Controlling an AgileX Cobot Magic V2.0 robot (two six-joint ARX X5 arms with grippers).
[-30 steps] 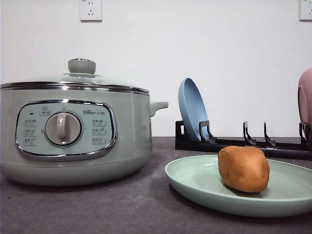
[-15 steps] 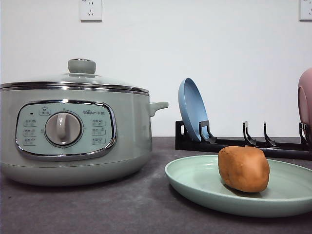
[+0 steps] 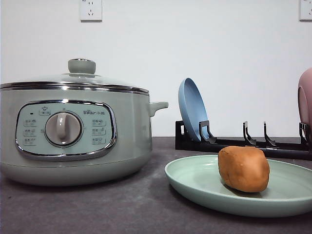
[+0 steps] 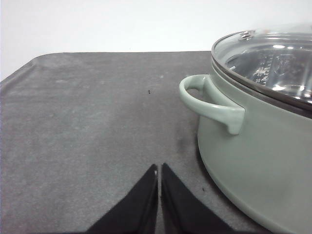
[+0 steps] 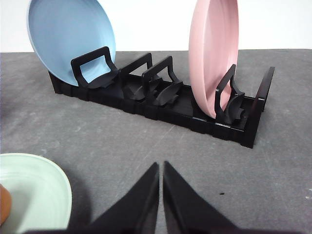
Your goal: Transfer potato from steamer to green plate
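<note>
Front view shows one potato (image 3: 243, 168) sitting on one green plate (image 3: 195, 183), beside one steamer (image 3: 73, 131) with its lid on. Two grippers – left gripper (image 4: 159, 168) near the steamer's handle, right gripper (image 5: 161, 165) before the rack (image 5: 161, 100) with two plates – both pinched together, holding nothing.

One potato (image 3: 243, 168); one steamer (image 3: 73, 131) with one lid knob (image 3: 81, 66) and one dial (image 3: 63, 128); three plates in all: one green plate (image 3: 204, 187), one blue plate (image 5: 72, 39), one pink plate (image 5: 214, 53); one black rack (image 5: 161, 100); two wall sockets, one (image 3: 90, 9) left, one (image 3: 305, 9) right; two grippers, the left gripper (image 4: 159, 170) and the right gripper (image 5: 161, 168).
</note>
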